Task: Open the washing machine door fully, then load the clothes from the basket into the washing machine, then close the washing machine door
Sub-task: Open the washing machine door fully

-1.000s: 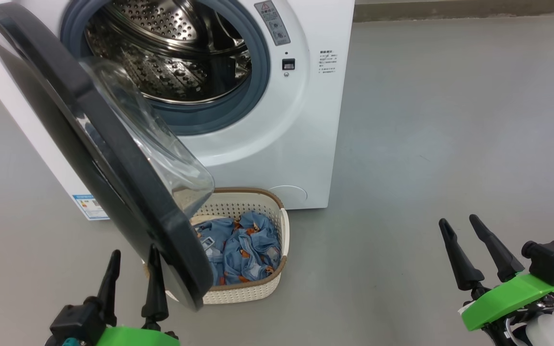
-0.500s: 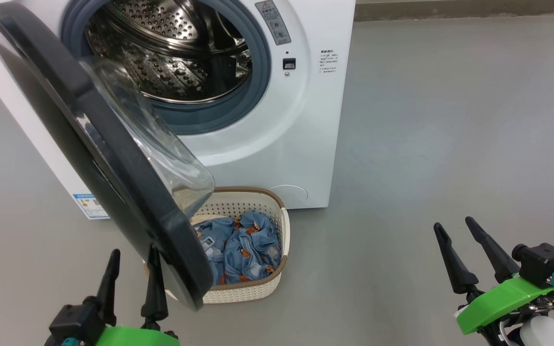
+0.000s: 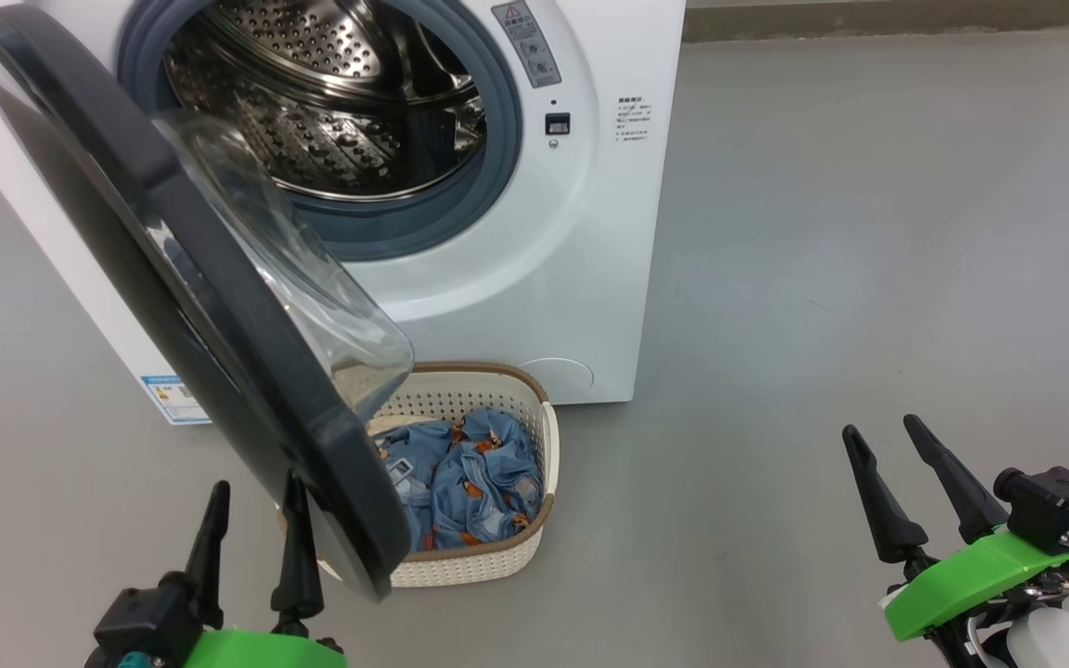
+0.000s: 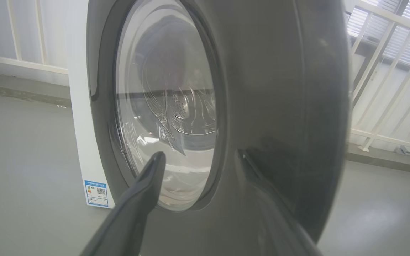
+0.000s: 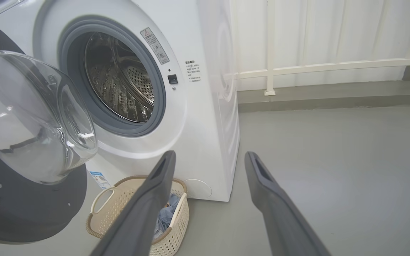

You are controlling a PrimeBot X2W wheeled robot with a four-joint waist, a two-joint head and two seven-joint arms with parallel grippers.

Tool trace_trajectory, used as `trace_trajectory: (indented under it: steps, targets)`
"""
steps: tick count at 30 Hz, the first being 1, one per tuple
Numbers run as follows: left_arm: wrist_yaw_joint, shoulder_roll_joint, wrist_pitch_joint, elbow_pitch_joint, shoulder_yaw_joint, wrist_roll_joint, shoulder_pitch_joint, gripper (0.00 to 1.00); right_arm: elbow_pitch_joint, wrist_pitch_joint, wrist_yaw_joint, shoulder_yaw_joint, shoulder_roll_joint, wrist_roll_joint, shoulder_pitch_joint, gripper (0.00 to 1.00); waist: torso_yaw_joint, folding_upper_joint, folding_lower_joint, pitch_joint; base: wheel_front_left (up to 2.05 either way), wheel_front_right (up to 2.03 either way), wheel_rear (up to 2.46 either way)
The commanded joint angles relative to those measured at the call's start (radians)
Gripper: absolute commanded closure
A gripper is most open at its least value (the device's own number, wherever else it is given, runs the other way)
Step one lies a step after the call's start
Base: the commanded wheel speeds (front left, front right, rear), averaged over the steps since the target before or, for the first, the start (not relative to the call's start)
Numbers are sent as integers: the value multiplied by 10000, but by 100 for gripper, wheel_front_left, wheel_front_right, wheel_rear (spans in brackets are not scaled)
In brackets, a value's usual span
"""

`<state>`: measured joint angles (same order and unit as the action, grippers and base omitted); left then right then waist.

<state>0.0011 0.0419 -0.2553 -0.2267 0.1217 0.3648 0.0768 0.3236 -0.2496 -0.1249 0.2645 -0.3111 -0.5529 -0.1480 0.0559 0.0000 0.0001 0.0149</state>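
Washing machine (image 3: 534,278) stands on the grey floor (image 3: 869,232), its mouth uncovered; the steel perforated drum (image 3: 330,102) inside holds no cloth that can be seen, and the grey-blue gasket (image 3: 497,167) rings it. The washing machine door (image 3: 219,306) is swung out from the machine's front on the hinge side, standing roughly edge-on to the head camera, with its glass bowl bulging back toward the machine. The basket (image 3: 548,436) sits on the floor just in front of the machine's lower front panel; the door's low edge overhangs its hinge-side part. The clothes (image 3: 470,473) lie bundled inside the basket, blue fabric with orange-brown print, none of it over the rim. The blue label (image 3: 168,394) shows low on the machine's front, beyond the door. The left gripper (image 3: 255,480) sits in front of the machine on the door's outer side, fingers spread apart and holding nothing; in the left wrist view one finger lies before the glass window and the other before the black rim, very close, though contact cannot be told. The right gripper (image 3: 880,424) hangs over bare floor well out from the machine on its latch side, fingers likewise apart and empty, pointing toward the machine's front corner. A white railing (image 5: 333,65) runs behind the machine.
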Motion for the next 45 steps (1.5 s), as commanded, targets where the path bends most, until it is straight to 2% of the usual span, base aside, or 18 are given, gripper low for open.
trace_trajectory:
  steps: [1,8,9,10,11,12,13,22,30,41,45]
  targets:
    - [46,83,-65,277,-320,-151,79,0,-225,-122,-58,140,-112,126,-113,0,-7,0,0,-18,0,0,0]
    - [48,83,-65,223,-327,-158,75,0,-225,-122,-58,162,-98,106,-102,0,-8,0,0,-46,0,0,0]
    - [49,83,-65,216,-327,-156,75,15,-224,-122,-58,167,-100,101,-103,0,-6,0,0,-47,0,0,0]
    - [49,83,-65,216,-327,-156,75,15,-224,-122,-58,167,-100,101,-103,0,-6,0,0,-47,0,0,0]
    - [49,83,-65,209,-327,-154,74,58,-222,-122,-58,170,-103,96,-105,0,-4,0,0,-48,0,0,0]
    - [49,83,-65,201,-327,-152,71,75,-219,-122,-58,171,-105,90,-106,0,-2,0,0,-49,0,0,0]
    - [49,83,-65,191,-328,-151,66,100,-215,-122,-58,170,-106,84,-106,0,0,0,0,-52,0,0,0]
    - [37,83,-65,409,-522,-212,78,100,-202,-122,-58,187,-68,38,-62,0,45,0,0,-105,0,0,0]
    - [110,83,-65,1802,-706,-433,116,100,-218,-122,-58,177,-75,-7,-42,0,110,0,0,-109,0,0,0]
    - [103,83,-65,4448,70,-996,228,100,-243,-122,-58,241,-72,-45,-53,0,115,0,0,-131,0,0,0]
    - [-1,83,-65,4811,598,-1105,144,100,-245,-122,-58,269,-41,-56,-66,0,62,0,0,-125,0,0,0]
